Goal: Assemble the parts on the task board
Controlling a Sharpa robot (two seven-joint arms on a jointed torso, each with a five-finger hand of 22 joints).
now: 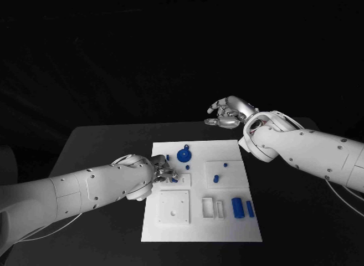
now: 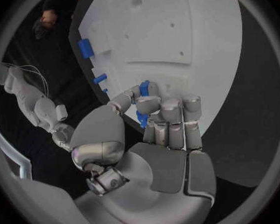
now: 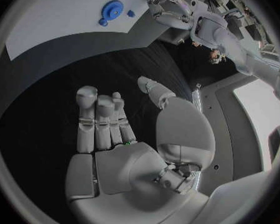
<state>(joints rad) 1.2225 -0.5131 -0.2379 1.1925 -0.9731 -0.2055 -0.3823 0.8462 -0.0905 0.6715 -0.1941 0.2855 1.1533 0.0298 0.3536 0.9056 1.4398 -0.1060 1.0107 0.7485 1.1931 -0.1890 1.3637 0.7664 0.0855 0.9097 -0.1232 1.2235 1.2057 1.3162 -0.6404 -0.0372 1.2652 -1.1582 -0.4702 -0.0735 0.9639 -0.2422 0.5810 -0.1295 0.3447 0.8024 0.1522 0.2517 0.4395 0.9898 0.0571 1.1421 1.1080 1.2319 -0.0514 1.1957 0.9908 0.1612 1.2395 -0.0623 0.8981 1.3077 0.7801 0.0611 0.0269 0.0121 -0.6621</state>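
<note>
The white task board lies in the middle of the black table. My left hand rests at the board's left edge, and in the left wrist view its curled fingers and thumb grip a small blue part against the board. My right hand hovers beyond the board's far edge with its fingers apart and the palm bare. A blue round disc stands on the board near the left hand. Two small blue pieces lie mid-board, and two blue cylinders lie at the right.
A white raised block and a white bracket sit on the board's near half. In the right wrist view the blue disc and my left hand appear far off. Black table surrounds the board.
</note>
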